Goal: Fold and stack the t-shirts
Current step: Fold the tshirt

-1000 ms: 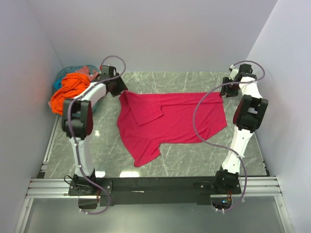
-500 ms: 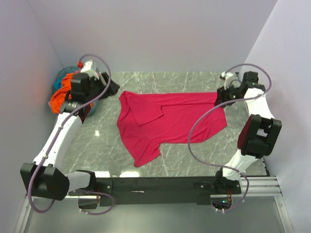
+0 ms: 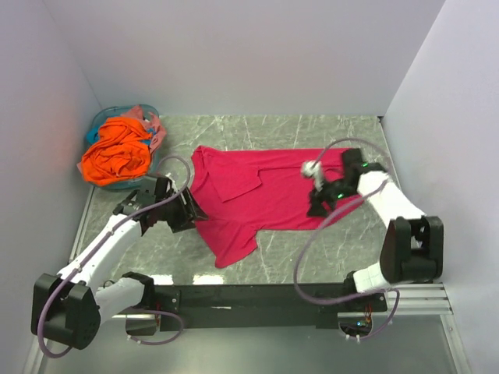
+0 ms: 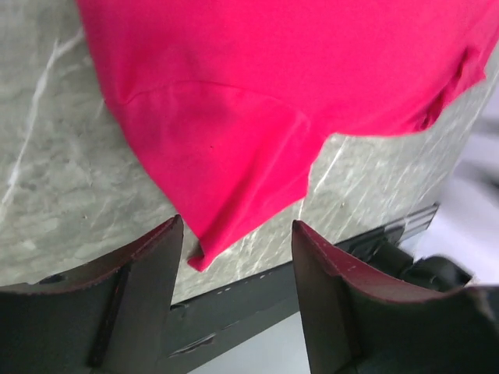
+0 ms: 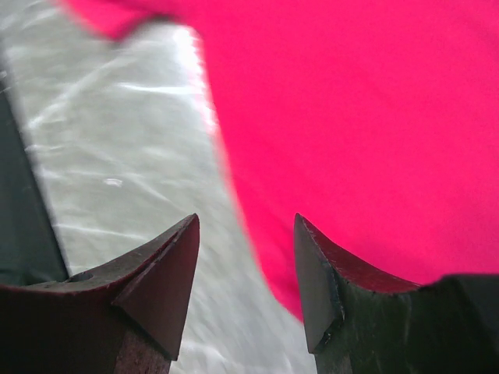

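Crimson-pink t-shirt (image 3: 265, 195), flat and creased on marble table (image 3: 312, 132); left hand (image 4: 236, 226) and right hand (image 5: 246, 220) wide, empty.

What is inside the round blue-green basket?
The basket holds a crumpled orange shirt that spills over the rim. A bit of paler pink cloth peeks out behind it. Whatever lies underneath, and the basket's bottom, is covered.

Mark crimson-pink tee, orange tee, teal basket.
Crimson-pink cloth t-shirt (image 3: 273, 195): top view, mid body.
Bright orange cloth t-shirt (image 3: 117, 152): top view, heap centre.
Round teal plastic basket (image 3: 99, 122): top view, far-left rim.
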Motion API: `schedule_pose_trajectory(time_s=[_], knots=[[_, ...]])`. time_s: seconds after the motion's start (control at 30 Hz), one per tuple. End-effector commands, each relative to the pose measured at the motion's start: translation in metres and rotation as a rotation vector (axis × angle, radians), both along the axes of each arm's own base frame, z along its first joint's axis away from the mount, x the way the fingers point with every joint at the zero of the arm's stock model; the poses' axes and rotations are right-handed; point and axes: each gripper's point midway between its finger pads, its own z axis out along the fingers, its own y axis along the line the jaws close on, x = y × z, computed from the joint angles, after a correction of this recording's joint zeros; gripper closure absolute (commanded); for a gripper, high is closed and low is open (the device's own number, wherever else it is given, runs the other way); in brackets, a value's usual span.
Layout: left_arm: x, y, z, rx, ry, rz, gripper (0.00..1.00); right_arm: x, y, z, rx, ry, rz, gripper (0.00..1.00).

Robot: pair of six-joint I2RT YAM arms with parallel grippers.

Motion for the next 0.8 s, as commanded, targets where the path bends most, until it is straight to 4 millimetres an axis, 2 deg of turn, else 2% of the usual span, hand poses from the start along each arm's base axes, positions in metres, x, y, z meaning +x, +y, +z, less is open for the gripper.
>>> schedule_pose_trajectory(time_s=[0.0, 0.07, 0.1, 0.13, 0.17, 0.2, 0.23, 0.3, 0.33, 0.37, 0.4, 0.43, 0.47, 0.5, 0.53, 0.6, 0.77], knots=[[-0.003, 0.003, -0.017, -0.013, 0.076, 0.119, 0.37, -0.036, 0.05, 0.016, 0.036, -0.158, 0.247, 0.42], [-0.002, 0.003, -0.019, -0.033, 0.076, 0.166, 0.37, -0.043, 0.071, 0.013, -0.005, -0.218, 0.313, 0.42], [-0.002, 0.006, -0.024, -0.028, 0.074, 0.191, 0.36, -0.063, 0.094, 0.01, -0.02, -0.243, 0.405, 0.44], [0.0, 0.008, -0.023, -0.032, 0.075, 0.223, 0.36, -0.064, 0.101, 0.004, -0.087, -0.287, 0.429, 0.44], [0.001, 0.01, -0.02, -0.033, 0.058, 0.239, 0.36, -0.063, 0.117, 0.006, -0.089, -0.343, 0.442, 0.44], [0.001, 0.011, -0.022, -0.031, 0.058, 0.256, 0.36, -0.086, 0.141, 0.001, -0.093, -0.371, 0.534, 0.44], [0.003, 0.015, -0.019, -0.03, 0.041, 0.286, 0.36, -0.078, 0.153, 0.001, -0.125, -0.435, 0.51, 0.44], [0.003, 0.021, -0.018, -0.02, 0.028, 0.326, 0.36, -0.09, 0.178, -0.005, -0.145, -0.462, 0.569, 0.44], [0.005, 0.026, -0.013, -0.016, 0.001, 0.359, 0.36, -0.103, 0.2, -0.003, -0.122, -0.49, 0.607, 0.44], [0.005, 0.029, -0.013, -0.01, -0.007, 0.375, 0.36, -0.106, 0.209, -0.013, -0.155, -0.493, 0.621, 0.44], [0.005, 0.032, -0.011, -0.006, -0.018, 0.393, 0.35, -0.11, 0.221, -0.012, -0.152, -0.508, 0.635, 0.44], [0.005, 0.034, -0.009, -0.009, -0.026, 0.414, 0.35, -0.125, 0.234, -0.014, -0.144, -0.517, 0.672, 0.44], [0.005, 0.039, -0.004, -0.004, -0.049, 0.44, 0.35, -0.125, 0.244, -0.016, -0.143, -0.54, 0.67, 0.44], [0.005, 0.041, -0.002, -0.008, -0.059, 0.452, 0.34, -0.125, 0.251, -0.026, -0.176, -0.547, 0.673, 0.45], [0.005, 0.043, 0.003, -0.02, -0.08, 0.468, 0.34, -0.133, 0.26, -0.029, -0.178, -0.561, 0.69, 0.45], [0.004, 0.047, 0.004, -0.014, -0.085, 0.495, 0.34, -0.132, 0.265, -0.044, -0.228, -0.568, 0.692, 0.46], [0.0, 0.052, 0.011, -0.019, -0.11, 0.514, 0.34, -0.129, 0.275, -0.053, -0.248, -0.559, 0.661, 0.46]])
